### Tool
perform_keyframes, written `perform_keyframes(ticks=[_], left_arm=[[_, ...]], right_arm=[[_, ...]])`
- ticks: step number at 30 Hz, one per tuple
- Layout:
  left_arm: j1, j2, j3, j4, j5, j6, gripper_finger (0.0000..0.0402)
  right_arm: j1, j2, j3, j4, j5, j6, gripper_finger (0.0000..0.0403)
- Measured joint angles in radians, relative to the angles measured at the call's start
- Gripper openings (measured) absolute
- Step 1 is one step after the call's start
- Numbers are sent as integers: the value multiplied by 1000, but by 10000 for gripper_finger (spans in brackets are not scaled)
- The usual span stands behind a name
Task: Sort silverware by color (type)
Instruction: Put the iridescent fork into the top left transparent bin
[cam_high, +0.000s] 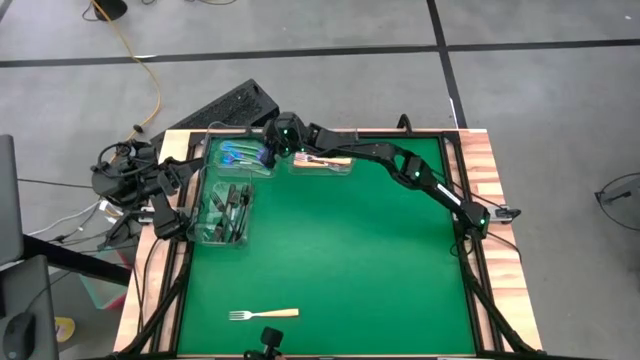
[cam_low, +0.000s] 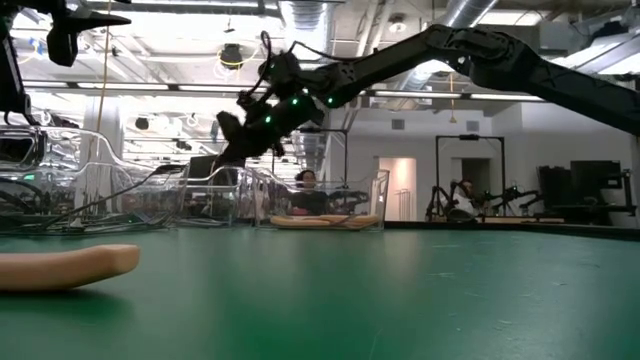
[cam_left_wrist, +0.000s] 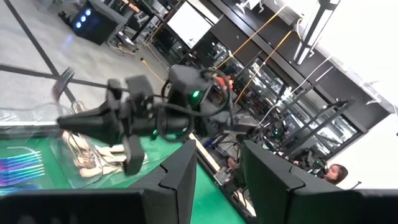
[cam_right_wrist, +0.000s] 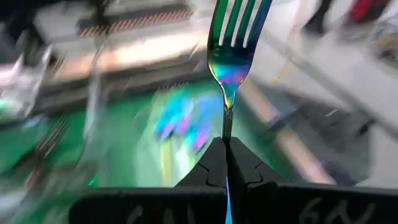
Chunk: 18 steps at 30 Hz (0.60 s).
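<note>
A: Holding a shiny blue fork (cam_right_wrist: 231, 59) by its thin handle, the right gripper (cam_right_wrist: 225, 163) has its jaws clenched on it, tines pointing away from the wrist.

B: Where is that in the overhead picture?

A: Upper middle of the frame. The right gripper (cam_high: 272, 148) sits over the far edge of the green desk (cam_high: 340, 250), just above the clear bin of blue forks (cam_high: 244, 156).

B: And the other forks?

A: A second clear bin (cam_high: 322, 162), right of the first, holds tan-handled forks. A third bin (cam_high: 225, 212), at the left side of the desk, holds dark forks. One tan-handled fork (cam_high: 264, 314) lies alone near the bottom edge of the desk, left of centre; in the level view its handle (cam_low: 68, 266) fills the lower left.

B: The left arm?

A: It is folded at the left edge of the frame, off the green surface. The left gripper (cam_left_wrist: 219, 171) shows two dark fingers with a gap between them and nothing in that gap, so its jaws are released.

B: Anyone in the room?

A: A person (cam_low: 306, 181) shows behind the bins in the level view, far back.
</note>
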Motion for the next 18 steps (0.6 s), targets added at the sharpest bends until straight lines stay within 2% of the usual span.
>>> perform_keyframes(ticks=[3, 18], left_arm=[[0, 0, 0, 0, 0, -2, 112], [0, 0, 0, 0, 0, 0, 112]], right_arm=[[9, 11, -6, -3, -47, -8, 6], [40, 8, -3, -21, -41, -229, 6]])
